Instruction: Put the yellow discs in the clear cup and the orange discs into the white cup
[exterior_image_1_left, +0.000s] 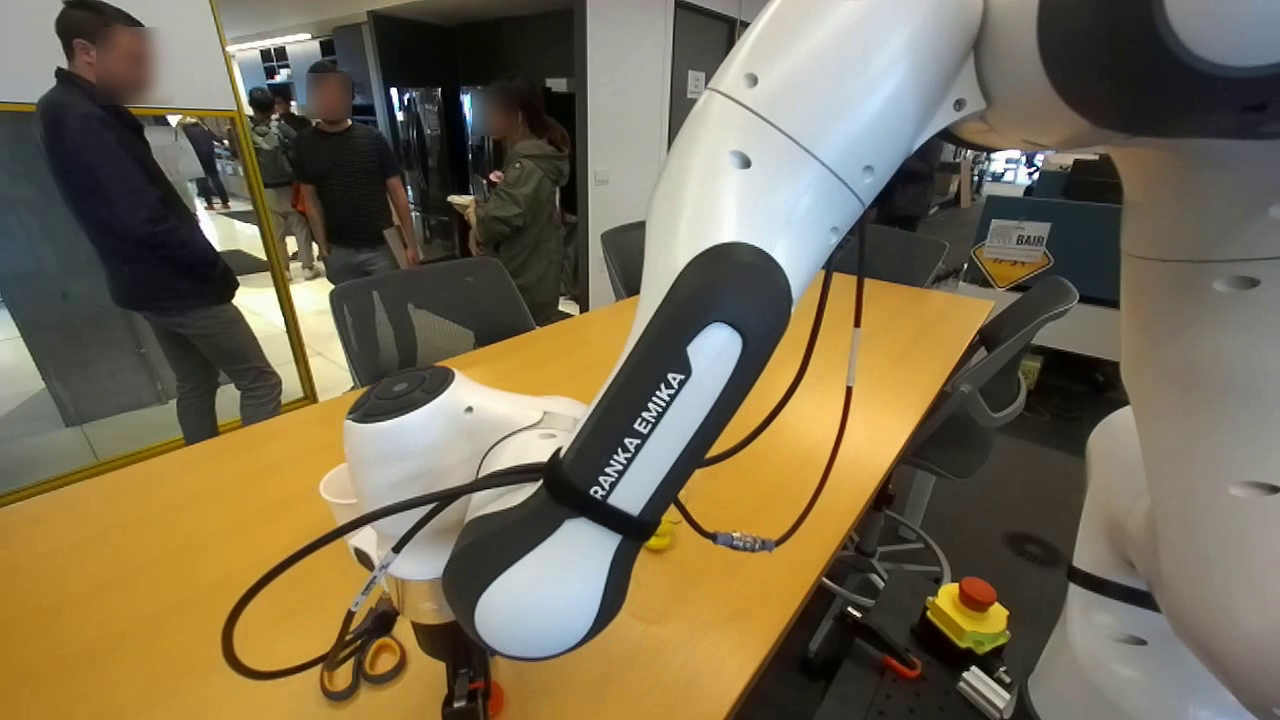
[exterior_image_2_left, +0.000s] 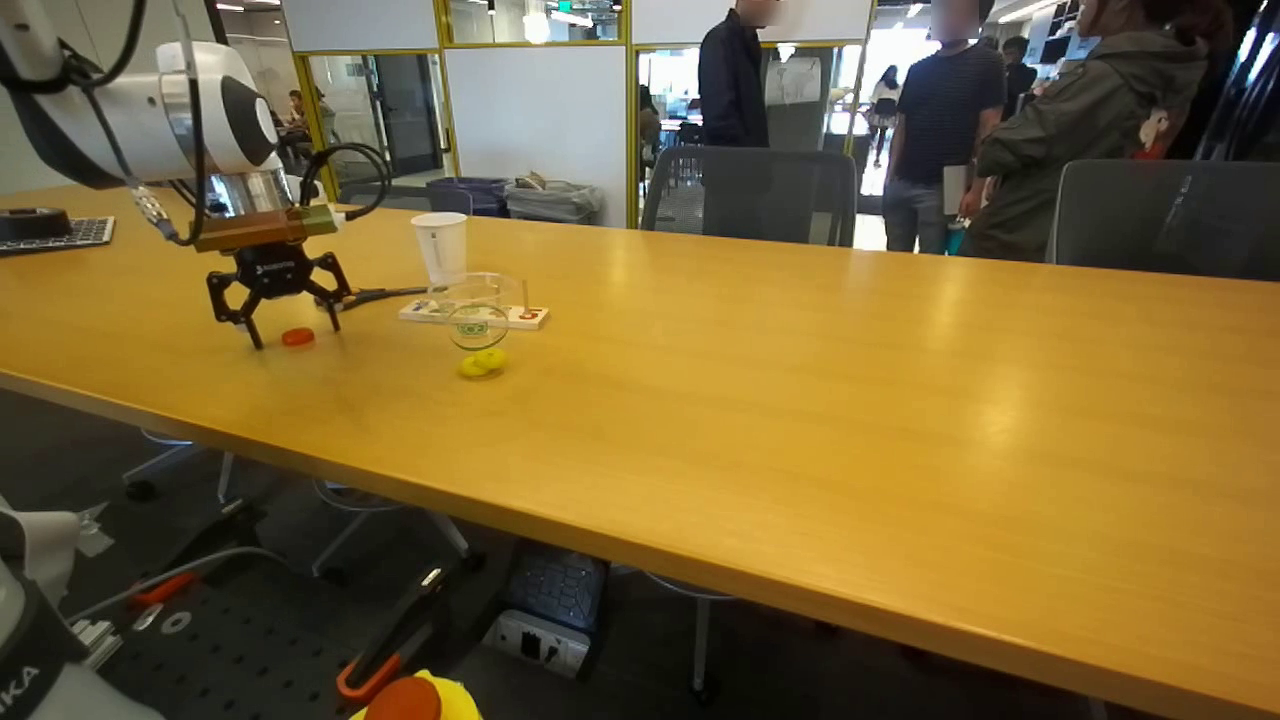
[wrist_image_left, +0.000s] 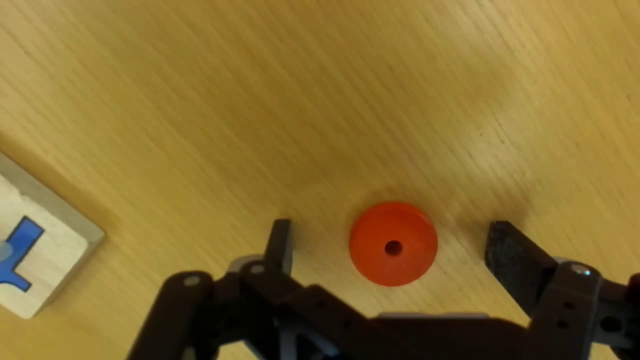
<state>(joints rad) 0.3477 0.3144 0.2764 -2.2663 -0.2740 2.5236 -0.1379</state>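
My gripper (wrist_image_left: 391, 234) is open and points down at the table, its fingertips low and to either side of one orange disc (wrist_image_left: 393, 260). In the wrist view bare wood shows between the disc and each finger. An exterior view has the same orange disc (exterior_image_2_left: 298, 337) lying flat. The white cup (exterior_image_2_left: 440, 245) stands upright further back; its inside is hidden. Nearer the camera stands the clear cup (exterior_image_2_left: 475, 328), with yellow discs (exterior_image_2_left: 483, 362) that appear to lie at its bottom. The arm partly covers the yellow discs (exterior_image_1_left: 660, 537) and white cup (exterior_image_1_left: 338, 487) in an exterior view.
Yellow-handled scissors (exterior_image_1_left: 365, 662) lie close to the gripper. A white strip with coloured marks (exterior_image_2_left: 418, 311) sits behind the clear cup; its end (wrist_image_left: 45, 250) enters the wrist view at left. A keyboard (exterior_image_2_left: 90, 233) is at the table's far end. Chairs (exterior_image_2_left: 750, 195) line the table.
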